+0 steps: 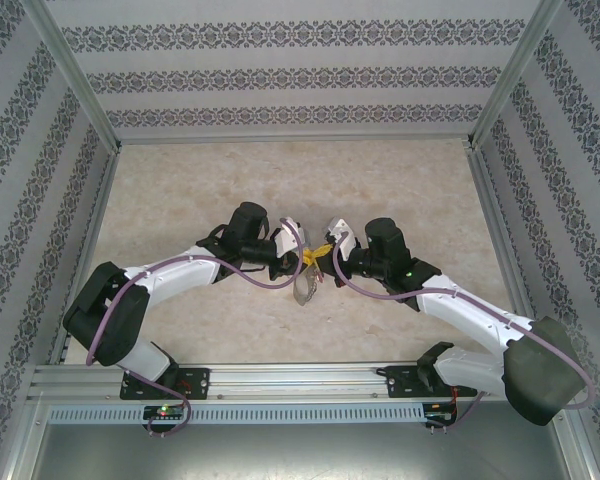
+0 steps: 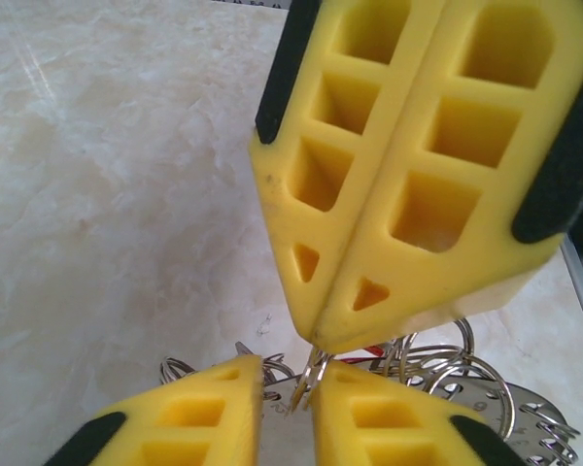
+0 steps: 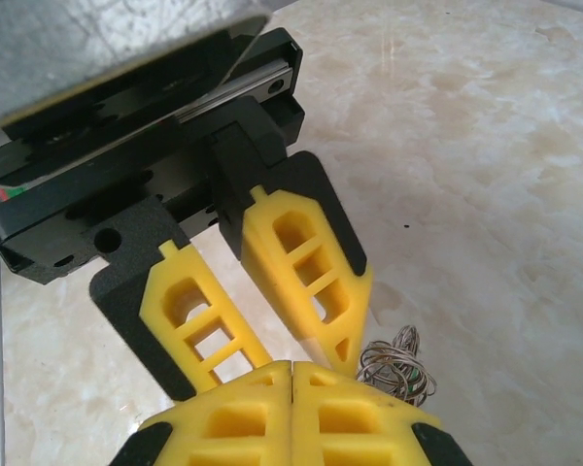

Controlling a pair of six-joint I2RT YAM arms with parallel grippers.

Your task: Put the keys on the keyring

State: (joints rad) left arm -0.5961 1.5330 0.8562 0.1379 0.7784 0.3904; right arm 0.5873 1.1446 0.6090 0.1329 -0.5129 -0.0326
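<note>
Keyring (image 2: 478, 400), lower right: thin silver loops held above marbled tabletop (image 2: 107, 194). Left gripper (image 2: 290, 393), lower centre: yellow hollow-celled wedges, slightly spread around one loop. Right gripper (image 2: 321, 335), upper right: wedges pressed together.

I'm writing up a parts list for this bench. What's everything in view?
keyring: one, silver, bunch of small rings at the gripper tips, mid-table
table: one, beige marble, under everything
walls: three, grey-patterned white, around the table
rail: one, silver, near edge under the arm bases
arms: two, white and black, reaching inward from the near edge
left gripper: one, yellow fingers slightly apart around a ring
right gripper: one, yellow fingers shut, tip meeting the left's
</note>
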